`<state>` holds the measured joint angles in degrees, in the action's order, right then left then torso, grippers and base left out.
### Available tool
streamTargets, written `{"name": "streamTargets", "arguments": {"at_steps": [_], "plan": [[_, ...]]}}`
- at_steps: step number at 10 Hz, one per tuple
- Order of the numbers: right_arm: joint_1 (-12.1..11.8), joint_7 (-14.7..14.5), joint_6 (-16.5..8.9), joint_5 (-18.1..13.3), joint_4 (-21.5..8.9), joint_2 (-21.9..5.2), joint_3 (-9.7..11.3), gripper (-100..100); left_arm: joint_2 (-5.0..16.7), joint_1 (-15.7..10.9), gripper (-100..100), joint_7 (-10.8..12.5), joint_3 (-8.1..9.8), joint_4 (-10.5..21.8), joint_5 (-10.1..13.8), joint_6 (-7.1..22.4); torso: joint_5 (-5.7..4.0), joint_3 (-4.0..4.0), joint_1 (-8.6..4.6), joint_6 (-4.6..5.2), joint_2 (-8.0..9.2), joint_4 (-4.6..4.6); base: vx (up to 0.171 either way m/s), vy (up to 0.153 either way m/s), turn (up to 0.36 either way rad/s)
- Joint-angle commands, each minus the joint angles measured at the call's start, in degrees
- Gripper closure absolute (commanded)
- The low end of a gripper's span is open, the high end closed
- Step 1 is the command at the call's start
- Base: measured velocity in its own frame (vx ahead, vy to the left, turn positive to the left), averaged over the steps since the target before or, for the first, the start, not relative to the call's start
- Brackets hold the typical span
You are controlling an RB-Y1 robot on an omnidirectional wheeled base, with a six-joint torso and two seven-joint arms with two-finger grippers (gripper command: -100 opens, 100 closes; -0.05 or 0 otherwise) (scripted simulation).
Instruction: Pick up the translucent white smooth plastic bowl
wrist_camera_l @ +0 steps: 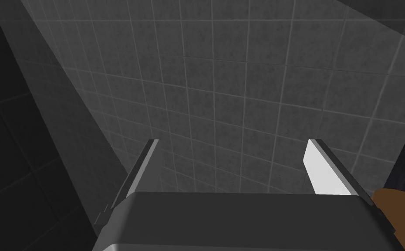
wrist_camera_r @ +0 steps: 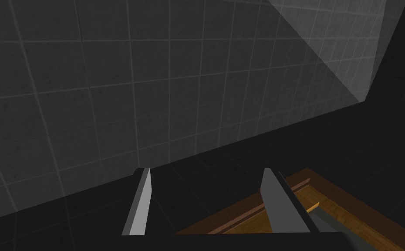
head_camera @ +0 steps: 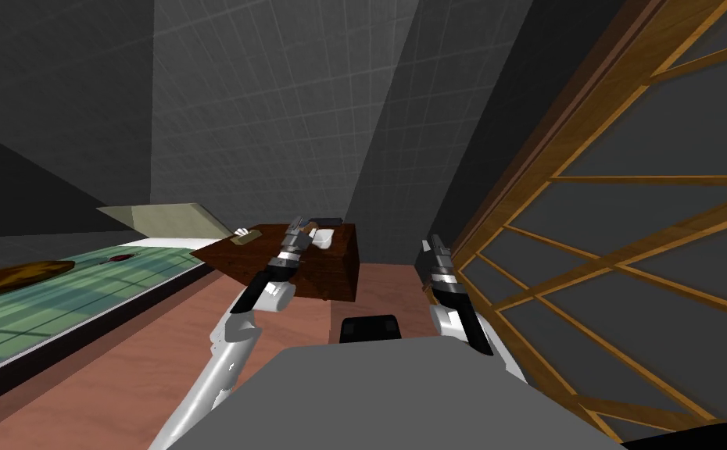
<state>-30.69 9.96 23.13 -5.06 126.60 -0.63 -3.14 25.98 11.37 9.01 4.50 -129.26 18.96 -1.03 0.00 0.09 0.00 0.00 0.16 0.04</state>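
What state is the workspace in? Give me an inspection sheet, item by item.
Surface: dark brown wooden table ahead, standing on a reddish floor.
Job's things: white thing on the table top, likely the bowl; too small to tell its shape; not gripped.
Clutter: tan block and dark grey item on the same top.
Hands: left hand open, empty, raised over the table close by the white thing; right hand open, empty, beside the wooden lattice frame.
Cables: nothing seen.
Surroundings: grey tiled walls; green surface to the left with a brown oval thing on it.
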Motion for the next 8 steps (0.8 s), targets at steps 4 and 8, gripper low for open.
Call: {"name": "streamTargets", "arguments": {"at_steps": [4,8], "plan": [[-0.01,0.00,0.00,0.00,0.00,0.00,0.00,0,2.56,-2.41,-100,2.09,-0.07,0.70,2.75,6.78,0.01,-0.01,0.02,-0.02,-0.02,0.00,-0.037,-0.002,-0.033],[0.00,0.00,0.00,0.00,0.00,0.00,0.00,0,6.03,-5.79,-100,4.60,-0.33,2.01,6.44,14.19,0.01,-0.04,0.02,-0.01,-0.06,-0.02,-0.027,-0.005,-0.049]]}}
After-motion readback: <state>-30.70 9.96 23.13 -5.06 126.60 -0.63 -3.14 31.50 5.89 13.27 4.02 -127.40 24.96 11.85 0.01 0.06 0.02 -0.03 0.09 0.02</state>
